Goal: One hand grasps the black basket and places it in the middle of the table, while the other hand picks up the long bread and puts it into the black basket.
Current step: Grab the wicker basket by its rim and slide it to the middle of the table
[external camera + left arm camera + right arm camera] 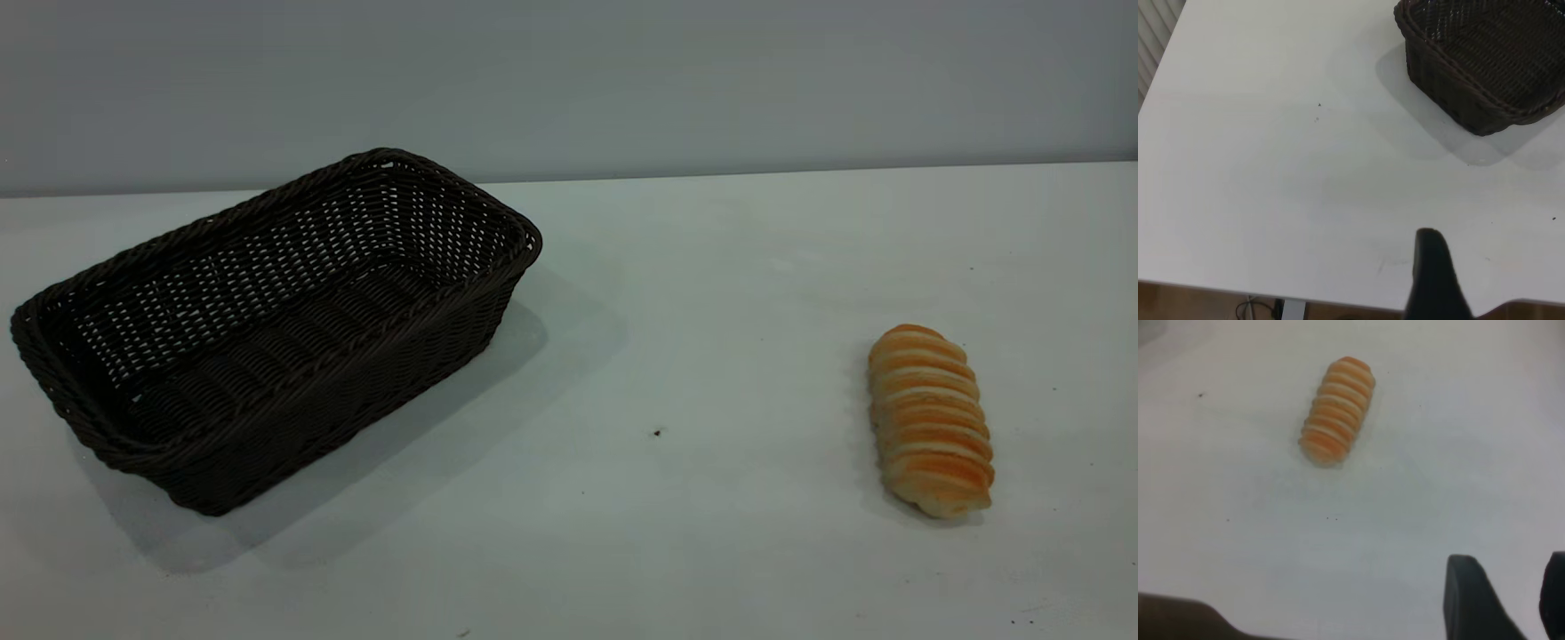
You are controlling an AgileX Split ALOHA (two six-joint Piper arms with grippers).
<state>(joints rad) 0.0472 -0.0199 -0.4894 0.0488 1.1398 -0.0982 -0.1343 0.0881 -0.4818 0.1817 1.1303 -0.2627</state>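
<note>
The black basket stands at the left of the table, set at an angle, empty, and clear of the middle. The left gripper is absent from the exterior view; the left wrist view shows one dark finger only, above bare table well short of the basket, so how far it is open cannot be told, and it holds nothing. The first step appears not yet begun. To do it well, approach the braided rim at the nearest short end, close one finger inside and one outside the wall, and lift only enough to clear the surface before moving toward the centre. The long bread lies at the right, well apart from the basket. The right gripper is high up and well away from it, fingers spread with a gap between them, empty. Grasp the loaf across its width, at mid-length.
</note>
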